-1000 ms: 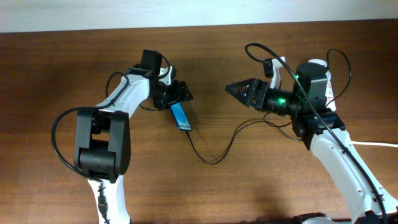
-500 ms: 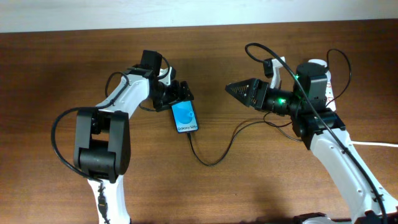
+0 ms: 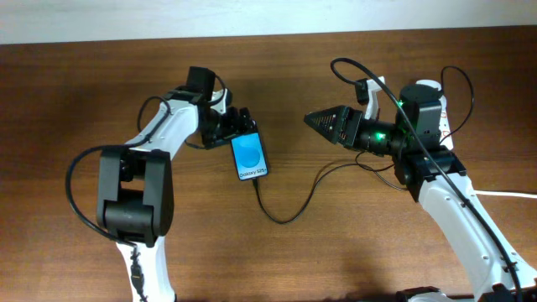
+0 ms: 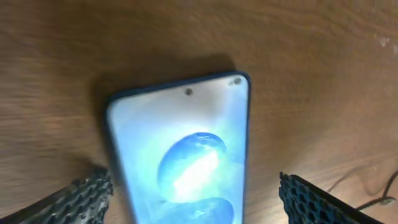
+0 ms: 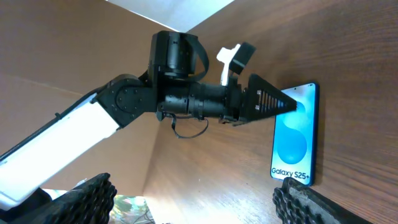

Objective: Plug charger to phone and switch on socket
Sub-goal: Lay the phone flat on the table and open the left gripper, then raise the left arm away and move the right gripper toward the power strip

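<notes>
A brown wooden table (image 3: 67, 92) fills the overhead view, with a pale strip along its far edge; the left arm (image 3: 168, 127), white links on a bulky black base, reaches in from the near left, while the right arm (image 3: 453, 210) bends in from the near right, a green light glowing at its wrist. The left gripper (image 3: 241, 127) sits low over the top end of the phone, its jaws spread wide to either side of the handset; the wrist view shows one finger (image 4: 84, 199) just beside the phone's edge and the other well clear of it, gripping nothing. The right gripper (image 3: 314, 120) points toward the left one from well apart, its jaws also standing wide and empty. The phone (image 3: 250, 156) lies flat on the table between the two arms, bright blue screen up, its "Galaxy S25+" text toward the near end. The charger (image 3: 285, 218), a thin black cable, meets the phone's near edge, loops across the wood and runs off under the right arm.
</notes>
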`<state>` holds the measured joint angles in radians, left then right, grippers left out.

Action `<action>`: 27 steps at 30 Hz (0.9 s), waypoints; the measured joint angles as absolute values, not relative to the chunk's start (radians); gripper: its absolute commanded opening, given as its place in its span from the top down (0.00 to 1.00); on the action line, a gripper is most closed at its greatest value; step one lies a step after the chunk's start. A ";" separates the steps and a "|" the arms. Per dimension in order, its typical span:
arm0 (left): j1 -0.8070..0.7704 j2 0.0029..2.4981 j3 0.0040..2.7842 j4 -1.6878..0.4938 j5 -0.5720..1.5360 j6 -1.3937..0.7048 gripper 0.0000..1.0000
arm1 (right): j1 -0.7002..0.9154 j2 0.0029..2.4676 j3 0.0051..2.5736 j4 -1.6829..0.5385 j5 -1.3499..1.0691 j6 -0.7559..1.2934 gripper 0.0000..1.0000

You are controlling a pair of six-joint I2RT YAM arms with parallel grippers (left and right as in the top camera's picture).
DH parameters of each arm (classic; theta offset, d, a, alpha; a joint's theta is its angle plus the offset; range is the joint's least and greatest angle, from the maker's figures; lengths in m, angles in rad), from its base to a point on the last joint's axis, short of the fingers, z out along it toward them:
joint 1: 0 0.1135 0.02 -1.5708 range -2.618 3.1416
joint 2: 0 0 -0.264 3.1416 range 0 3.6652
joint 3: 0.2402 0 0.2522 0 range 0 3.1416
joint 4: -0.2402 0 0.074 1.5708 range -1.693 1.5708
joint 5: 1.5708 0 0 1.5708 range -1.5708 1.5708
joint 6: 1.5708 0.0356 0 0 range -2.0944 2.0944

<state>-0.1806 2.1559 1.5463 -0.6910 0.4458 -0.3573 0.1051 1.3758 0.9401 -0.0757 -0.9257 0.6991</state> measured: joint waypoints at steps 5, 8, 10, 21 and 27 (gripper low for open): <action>-0.147 2.153 1.547 -0.690 0.428 -0.358 0.05 | 0.105 1.376 0.940 -0.076 -0.926 0.699 0.12; -0.139 2.153 1.552 -0.697 0.420 -0.358 0.05 | 0.105 1.376 0.940 -0.076 -0.926 0.687 0.12; -0.138 2.152 1.574 -0.723 0.416 -0.355 0.04 | 0.105 1.376 0.940 -0.094 -0.926 0.656 0.02; -0.127 1.774 1.720 -0.777 0.409 -0.283 0.01 | 0.105 1.375 0.940 -0.217 -0.893 0.512 0.02; -0.126 1.552 1.734 -0.782 0.406 -0.279 0.01 | 0.104 1.268 0.953 -0.411 -0.828 0.403 0.02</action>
